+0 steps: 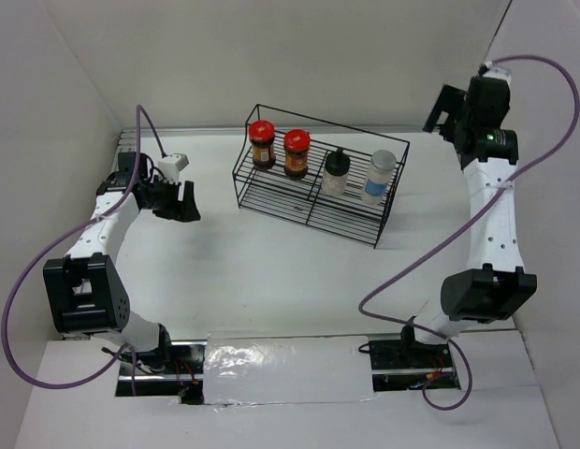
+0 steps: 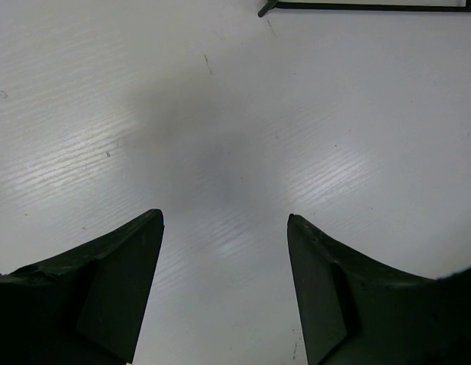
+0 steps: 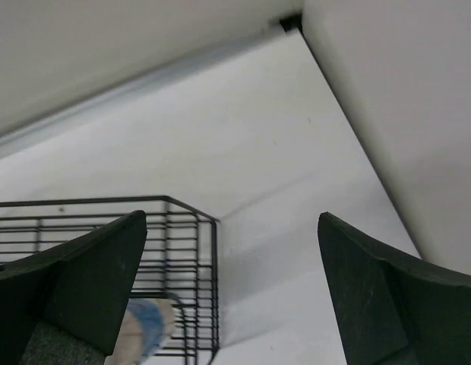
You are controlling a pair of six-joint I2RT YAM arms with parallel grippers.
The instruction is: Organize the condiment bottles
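Four condiment bottles stand in a row in a black wire rack [image 1: 271,201] at the back of the table. From left: two red-lidded jars with dark brown contents [image 1: 263,145] [image 1: 297,153], a black-capped clear shaker [image 1: 337,173], and a pale bottle with a bluish label [image 1: 380,177]. That bottle's label [image 3: 144,327] shows low in the right wrist view, inside the rack [image 3: 205,251]. My left gripper [image 1: 181,201] is open and empty over bare table, left of the rack. My right gripper [image 1: 443,109] is open and empty, raised at the back right, beyond the rack's right end.
White walls close the table at the left, back and right. The rack's corner [image 2: 365,6] shows at the top edge of the left wrist view. A clear plastic sheet [image 1: 271,360] lies at the near edge between the arm bases.
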